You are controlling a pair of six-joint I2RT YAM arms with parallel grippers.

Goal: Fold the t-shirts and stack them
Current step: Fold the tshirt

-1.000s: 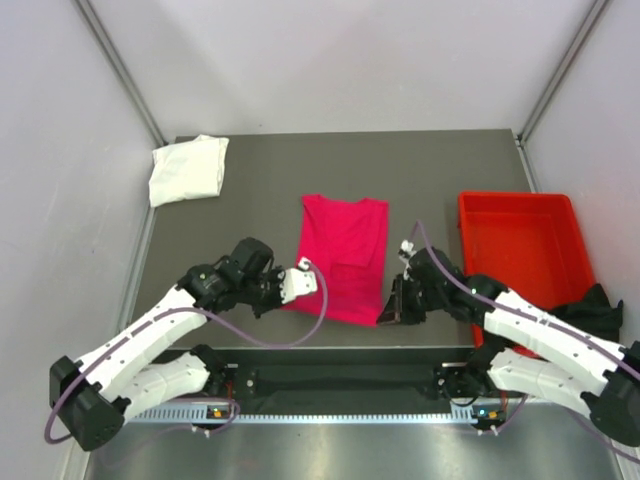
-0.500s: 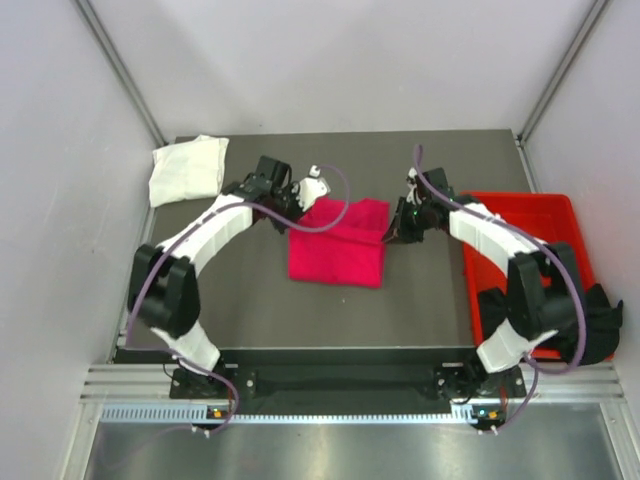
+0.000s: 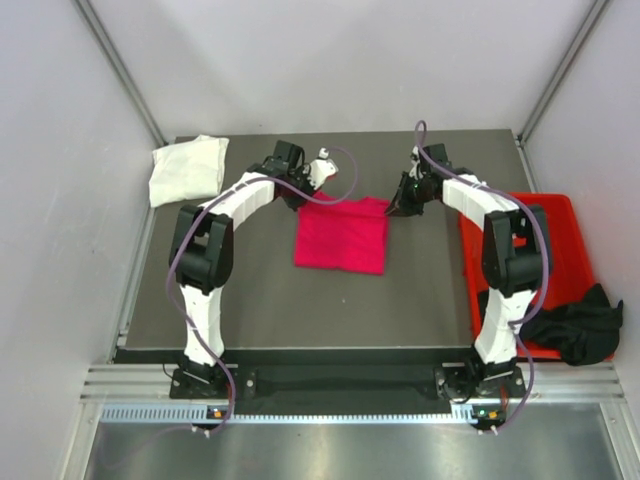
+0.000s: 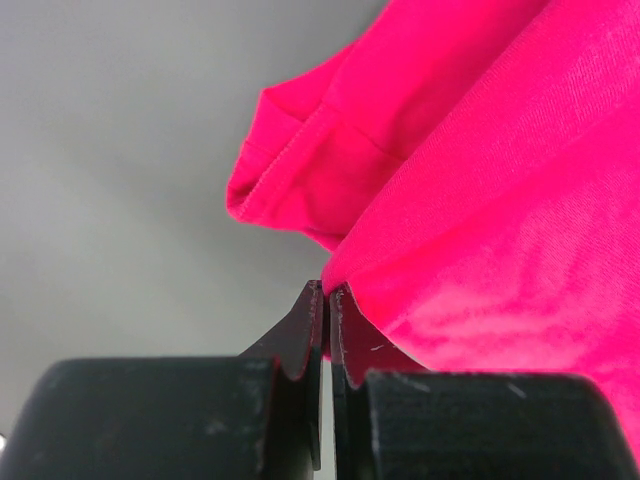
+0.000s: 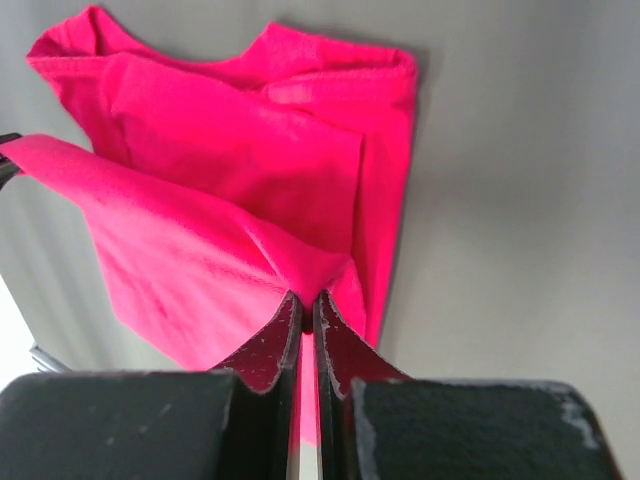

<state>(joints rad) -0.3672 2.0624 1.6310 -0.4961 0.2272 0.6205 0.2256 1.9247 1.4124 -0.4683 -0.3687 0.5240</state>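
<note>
step: half-fold | left gripper clenched on pink t-shirt corner | right gripper pinching the other corner (likely so the folded edge lands even) | it lies mid-frame; white t-shirt upper left

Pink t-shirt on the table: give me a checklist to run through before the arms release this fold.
1. Grip of left fingers on bright pink cotton t-shirt: ok.
2. Grip of right fingers on its other corner: ok.
3. Held layer lying flat: not ok, raised in right wrist view.
4. Edges aligned: cannot tell.
5. Folded white cloth t-shirt apart from it: ok.
6. Black cloth t-shirt on red plastic bin corner, apart: ok.
</note>
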